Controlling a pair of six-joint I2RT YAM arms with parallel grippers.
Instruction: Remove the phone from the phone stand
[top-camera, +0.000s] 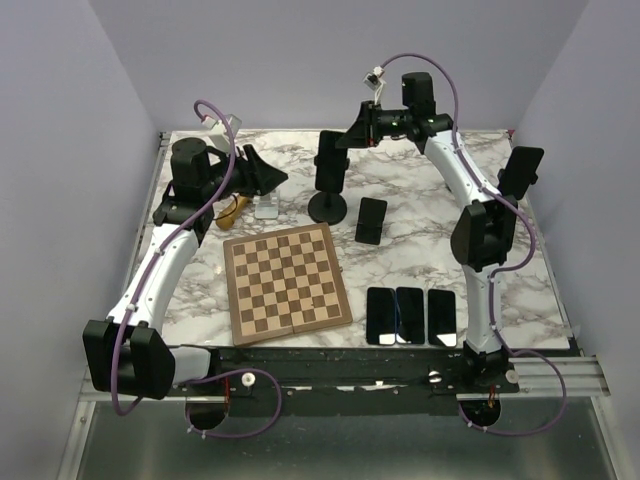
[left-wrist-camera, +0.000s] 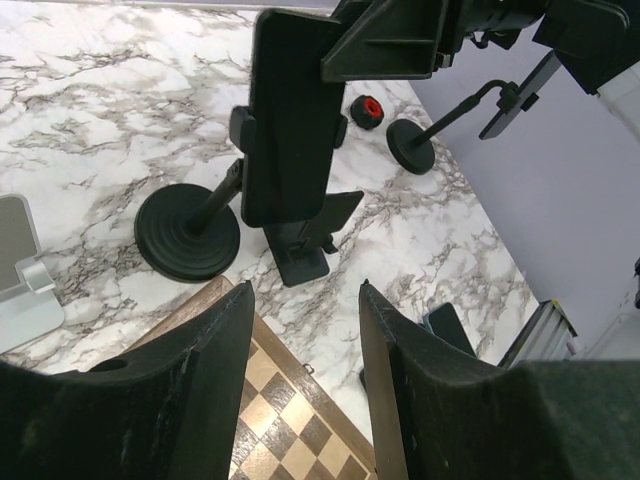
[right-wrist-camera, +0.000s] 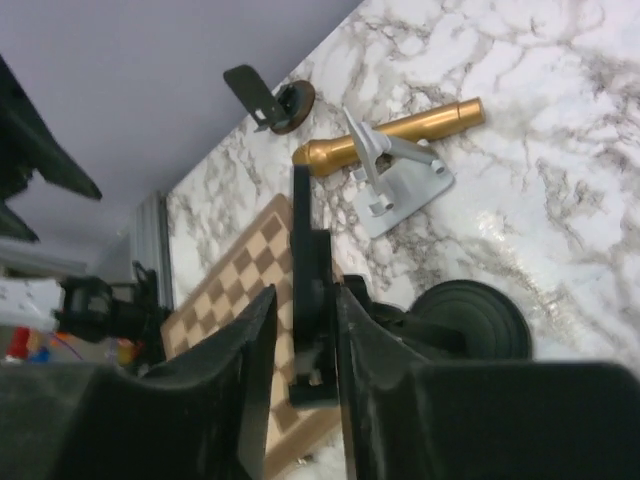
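Observation:
A black phone (top-camera: 327, 160) stands upright, clamped in a black phone stand with a round base (top-camera: 327, 208), at the back middle of the marble table. My right gripper (top-camera: 342, 138) reaches it from the right. In the right wrist view its fingers straddle the phone (right-wrist-camera: 301, 230) edge-on: the right finger (right-wrist-camera: 352, 330) is against the clamp and the left finger (right-wrist-camera: 255, 340) stands a small gap off. The left wrist view shows the phone (left-wrist-camera: 290, 110), the base (left-wrist-camera: 188, 232) and my right gripper on top. My left gripper (top-camera: 262, 178) is open and empty (left-wrist-camera: 305, 292), left of the stand.
A chessboard (top-camera: 287, 284) lies front centre. A small black tilted stand sits beside the round base, and three phones (top-camera: 410, 315) lie at the front right. Another stand (top-camera: 521, 170) is at the right edge. A gold cylinder (right-wrist-camera: 390, 135) and a silver stand (right-wrist-camera: 400, 180) sit back left.

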